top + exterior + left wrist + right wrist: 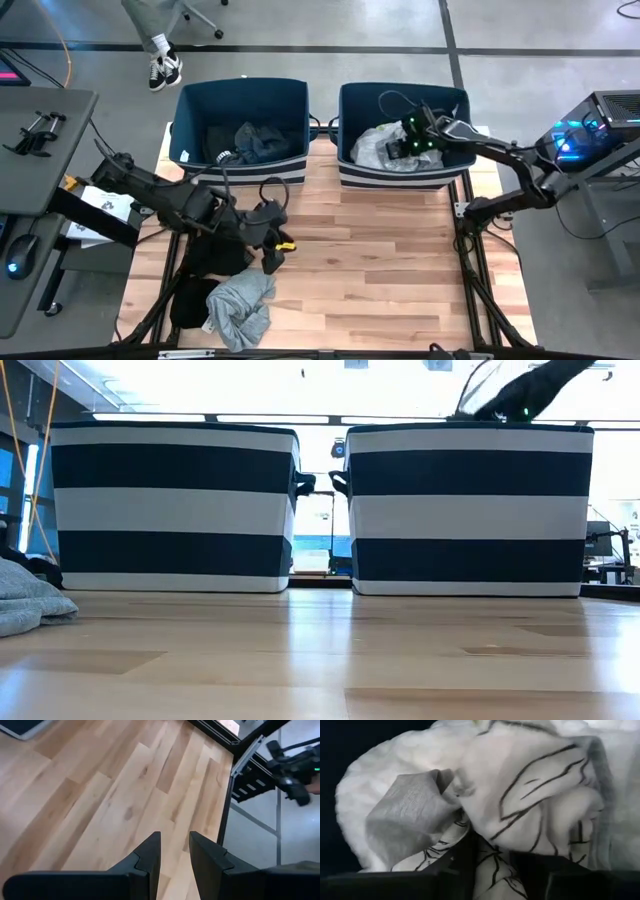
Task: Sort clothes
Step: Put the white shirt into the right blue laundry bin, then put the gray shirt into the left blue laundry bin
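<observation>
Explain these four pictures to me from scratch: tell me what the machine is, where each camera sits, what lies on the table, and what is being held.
This is a robot with two dark arms at a wooden table, each ending in a two-finger gripper. One picture looks straight down from above, one looks level across the tabletop, and one comes from a camera on each wrist.

At the back stand two navy-and-white striped bins. The left bin holds dark clothes; the right bin holds white and patterned clothes. Near the front left of the table lie a grey garment and black garments.

The right gripper reaches into the right bin, its fingers around a fold of white fabric with black lines; whether it grips is unclear. The left gripper is high over bare wood by the pile, fingers narrowly apart, holding nothing.
</observation>
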Tool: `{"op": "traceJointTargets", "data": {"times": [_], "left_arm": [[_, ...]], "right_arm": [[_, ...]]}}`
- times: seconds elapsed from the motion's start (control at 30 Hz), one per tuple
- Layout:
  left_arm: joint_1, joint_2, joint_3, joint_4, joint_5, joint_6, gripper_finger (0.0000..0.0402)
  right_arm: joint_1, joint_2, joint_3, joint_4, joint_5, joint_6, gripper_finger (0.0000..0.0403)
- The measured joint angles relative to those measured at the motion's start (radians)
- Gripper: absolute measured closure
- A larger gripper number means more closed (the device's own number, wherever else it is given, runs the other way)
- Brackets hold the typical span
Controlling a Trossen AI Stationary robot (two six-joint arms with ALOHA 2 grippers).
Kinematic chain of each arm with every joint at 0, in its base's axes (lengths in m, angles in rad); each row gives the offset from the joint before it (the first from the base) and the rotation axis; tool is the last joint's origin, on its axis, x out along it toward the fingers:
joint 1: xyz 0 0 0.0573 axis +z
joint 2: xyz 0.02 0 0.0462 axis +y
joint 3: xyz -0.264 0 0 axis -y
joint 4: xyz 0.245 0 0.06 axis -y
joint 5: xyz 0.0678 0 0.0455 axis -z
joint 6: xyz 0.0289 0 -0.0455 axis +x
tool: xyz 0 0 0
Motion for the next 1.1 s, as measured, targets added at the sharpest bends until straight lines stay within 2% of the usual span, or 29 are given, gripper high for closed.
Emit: {"op": "traceJointTargets", "data": {"times": [0.1, 0.2, 0.37, 0.5, 0.67, 0.77, 0.87, 0.97, 1.1], "left_arm": [[-0.013, 0.000, 0.000, -0.019, -0.001, -0.019, 0.0316], [-0.017, 0.000, 0.000, -0.073, 0.005, -0.055, 0.0316], [-0.016, 0.000, 0.008, -0.192, 0.033, -0.151, 0.0316], [-0.029, 0.000, 0.008, -0.281, 0.059, -0.226, 0.0316], [-0.081, -0.001, -0.030, -0.350, 0.106, -0.383, 0.0316], [-0.129, -0.001, -0.084, -0.319, 0.116, -0.506, 0.0313], [-0.178, -0.001, -0.159, -0.256, 0.178, -0.620, 0.0297], [-0.226, 0.000, -0.254, -0.139, 0.247, -0.740, 0.0271], [-0.273, 0.002, -0.387, 0.021, 0.267, -0.884, 0.0221]], "right_arm": [[-0.008, 0.011, -0.033, 0.036, -0.003, 0.019, 0.0295], [-0.007, 0.008, 0.018, 0.007, -0.018, -0.020, 0.0280], [-0.007, -0.001, 0.229, -0.116, -0.043, -0.100, 0.0223], [0.008, -0.001, 0.421, -0.243, -0.105, -0.157, 0.0176], [0.081, -0.056, 0.599, -0.276, -0.142, -0.221, 0.0159], [0.163, -0.120, 0.645, -0.236, -0.143, -0.268, 0.0159], [0.259, -0.190, 0.649, -0.192, -0.146, -0.290, 0.0158], [0.345, -0.243, 0.648, -0.188, -0.144, -0.292, 0.0158], [0.433, -0.288, 0.647, -0.199, -0.141, -0.290, 0.0158]]}}
